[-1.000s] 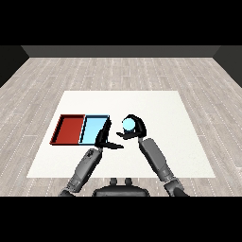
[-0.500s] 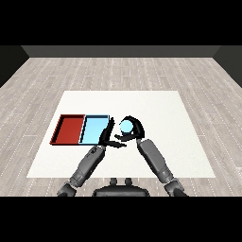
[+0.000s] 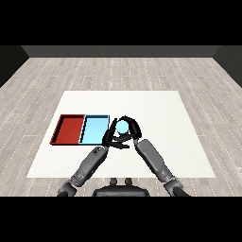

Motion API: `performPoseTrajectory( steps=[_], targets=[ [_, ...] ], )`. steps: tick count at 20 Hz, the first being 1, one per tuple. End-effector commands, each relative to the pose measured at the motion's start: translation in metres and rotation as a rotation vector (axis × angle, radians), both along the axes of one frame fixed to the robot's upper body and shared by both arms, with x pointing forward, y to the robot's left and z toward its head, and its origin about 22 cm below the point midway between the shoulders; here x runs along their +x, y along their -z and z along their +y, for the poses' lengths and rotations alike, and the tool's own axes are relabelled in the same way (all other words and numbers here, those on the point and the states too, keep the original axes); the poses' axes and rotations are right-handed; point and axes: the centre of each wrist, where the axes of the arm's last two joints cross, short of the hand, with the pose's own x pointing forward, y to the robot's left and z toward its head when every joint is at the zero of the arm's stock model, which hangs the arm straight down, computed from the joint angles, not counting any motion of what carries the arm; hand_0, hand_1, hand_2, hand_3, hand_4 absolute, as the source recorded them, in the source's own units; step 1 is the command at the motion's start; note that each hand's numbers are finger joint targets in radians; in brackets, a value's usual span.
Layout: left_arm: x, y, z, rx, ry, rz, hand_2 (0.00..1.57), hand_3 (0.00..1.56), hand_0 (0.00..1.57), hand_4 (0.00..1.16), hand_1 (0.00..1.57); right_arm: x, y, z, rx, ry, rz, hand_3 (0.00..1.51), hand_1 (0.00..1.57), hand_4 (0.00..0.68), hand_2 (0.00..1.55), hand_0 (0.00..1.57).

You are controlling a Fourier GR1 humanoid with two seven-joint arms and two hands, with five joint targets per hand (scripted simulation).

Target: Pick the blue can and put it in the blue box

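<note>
The blue can shows its pale blue top just right of the light blue tray. My right hand is curled round the can and holds it above the table. My left hand lies directly below and left of the can, at the blue tray's near right corner, with its fingers straight and holding nothing. The two hands overlap in the view, so the can's lower part is hidden.
The red tray lies left of the light blue tray, touching it side by side. Both sit on the white table, whose wide right half and far strip carry no objects. Grey wooden floor surrounds the table.
My right hand has carried the blue can leftward, from right of the tray to close against its right edge. The left hand has stayed near the tray's corner.
</note>
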Motion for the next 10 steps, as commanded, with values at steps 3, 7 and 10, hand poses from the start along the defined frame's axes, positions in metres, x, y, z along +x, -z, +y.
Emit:
performPoseTrajectory(
  steps=[3, 7, 10],
  targets=[
    [0.003, 0.004, -0.012, 0.028, 0.0, -0.009, 0.0, 0.0, 0.0, 0.0, 0.0, -0.01, -0.006, 0.003, 0.019, -0.021, 0.0, 1.39, 1.43, 0.616, 1.43, 1.43],
    [0.008, 0.001, -0.011, -0.037, 0.024, -0.012, 0.0, 0.0, 0.0, 0.0, 0.0, -0.008, -0.007, 0.028, -0.04, -0.014, -0.02, 1.39, 1.4, 0.612, 1.44, 1.4],
    [-0.004, 0.0, -0.017, 0.027, 0.003, -0.039, 0.0, 0.0, 0.0, 0.17, 0.0, -0.006, -0.007, 0.034, -0.028, -0.07, -0.009, 1.4, 1.32, 0.617, 1.43, 1.32]
  ],
)
